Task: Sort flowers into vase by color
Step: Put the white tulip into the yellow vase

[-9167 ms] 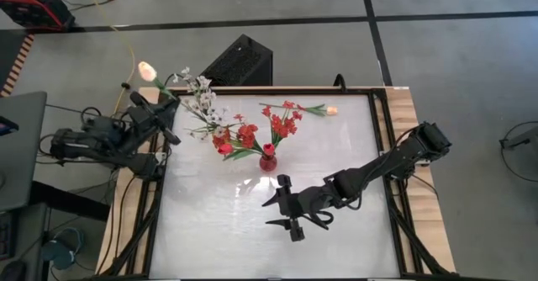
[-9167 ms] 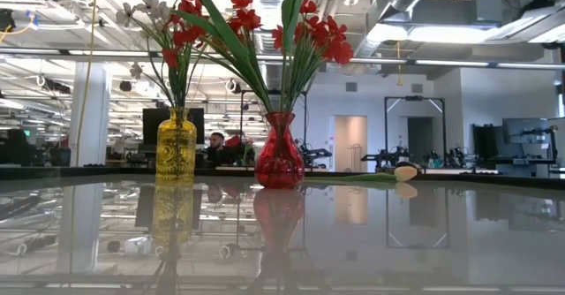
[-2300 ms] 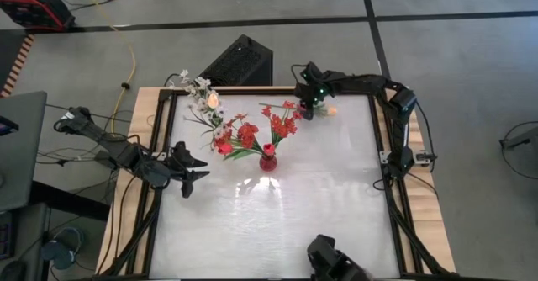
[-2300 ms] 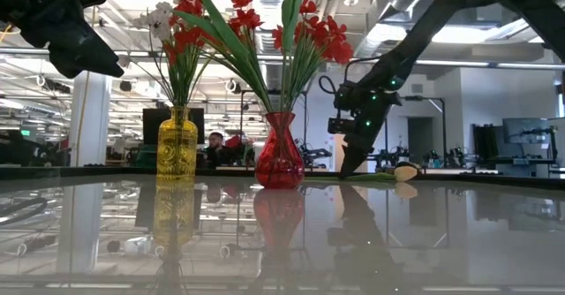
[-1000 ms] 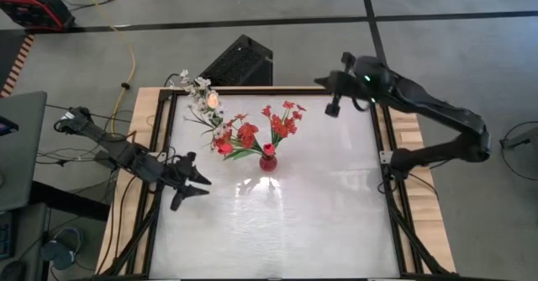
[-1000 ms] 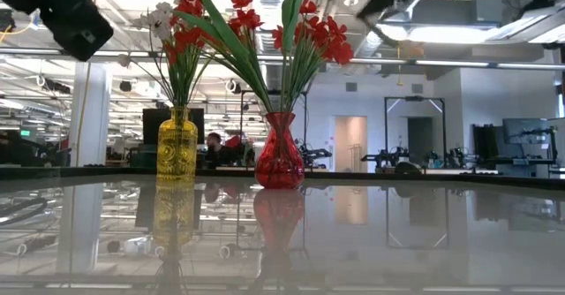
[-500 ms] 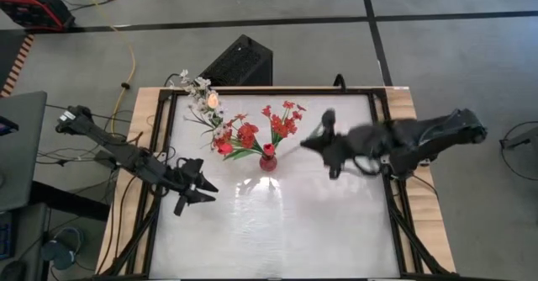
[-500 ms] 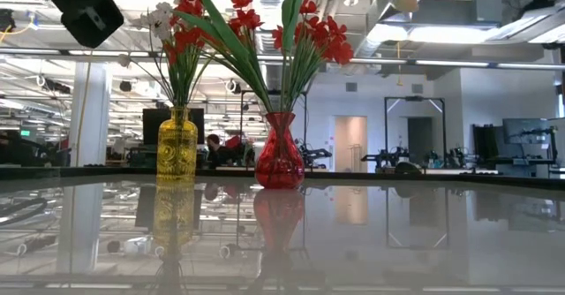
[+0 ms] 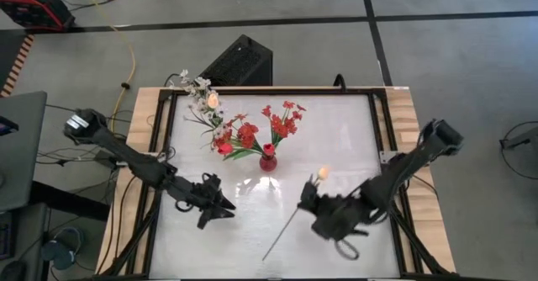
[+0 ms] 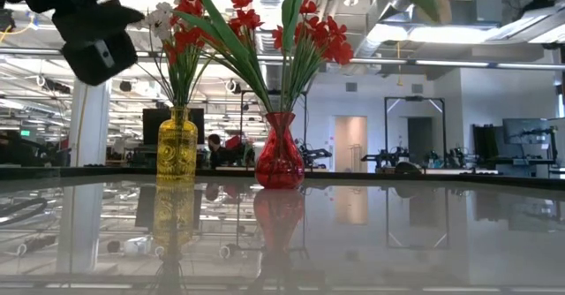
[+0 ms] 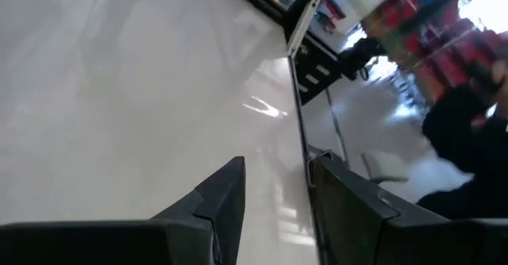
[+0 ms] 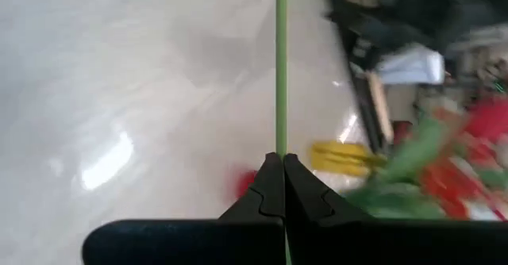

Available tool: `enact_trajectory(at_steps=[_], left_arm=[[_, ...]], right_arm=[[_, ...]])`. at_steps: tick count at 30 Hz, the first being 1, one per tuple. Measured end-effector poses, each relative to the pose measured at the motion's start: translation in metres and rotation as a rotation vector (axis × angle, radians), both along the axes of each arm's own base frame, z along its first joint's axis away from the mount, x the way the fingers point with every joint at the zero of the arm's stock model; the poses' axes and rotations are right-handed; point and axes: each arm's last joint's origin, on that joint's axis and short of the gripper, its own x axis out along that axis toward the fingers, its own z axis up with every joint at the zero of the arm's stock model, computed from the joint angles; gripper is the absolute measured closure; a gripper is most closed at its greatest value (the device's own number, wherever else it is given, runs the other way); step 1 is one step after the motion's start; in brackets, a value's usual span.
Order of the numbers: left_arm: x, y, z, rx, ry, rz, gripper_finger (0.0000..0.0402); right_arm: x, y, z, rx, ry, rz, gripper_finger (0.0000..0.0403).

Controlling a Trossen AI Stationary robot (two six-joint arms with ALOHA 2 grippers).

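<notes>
Right wrist view: stem (image 12: 281, 67) between pincer (image 12: 282, 163) tips.

We see a glossy white rectangular table (image 9: 252, 230) with a dark frame and wooden side rails. Two vases stand directly on it toward the far side: a yellow glass vase (image 10: 177, 147) at far left, and a red glass vase (image 10: 279, 151) just right of it, near the middle.

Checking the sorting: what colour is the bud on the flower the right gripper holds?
Peach-orange, on a green stem; the flower shows best in the high view, pinched by the right gripper.
</notes>
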Motion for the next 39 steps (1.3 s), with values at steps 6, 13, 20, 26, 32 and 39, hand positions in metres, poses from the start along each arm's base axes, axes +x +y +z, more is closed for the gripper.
enact_trajectory(at_steps=[6,13,20,26,32,39], left_arm=[[0.021,-0.005,-0.025,-0.168,0.091,0.07,0.0262],[0.037,-0.013,-0.055,-0.297,0.148,0.101,0.0262],[0.049,-0.021,-0.076,-0.396,0.129,0.082,0.0262],[0.064,-0.031,-0.08,-0.418,0.118,0.014,0.0262],[0.076,-0.038,-0.072,-0.388,0.075,-0.04,0.0262],[0.08,-0.038,-0.07,-0.361,0.059,-0.035,0.0264]], right_arm=[[0.024,0.028,-0.055,-0.083,0.099,0.024,0.0387],[0.054,0.049,-0.095,-0.2,0.025,0.083,0.0387],[0.077,0.057,-0.111,-0.35,-0.116,0.079,0.0387],[0.089,0.049,-0.121,-0.377,-0.113,0.068,0.0387],[0.094,0.044,-0.12,-0.356,-0.12,0.065,0.0387],[0.094,0.044,-0.12,-0.36,-0.114,0.079,0.0387]])
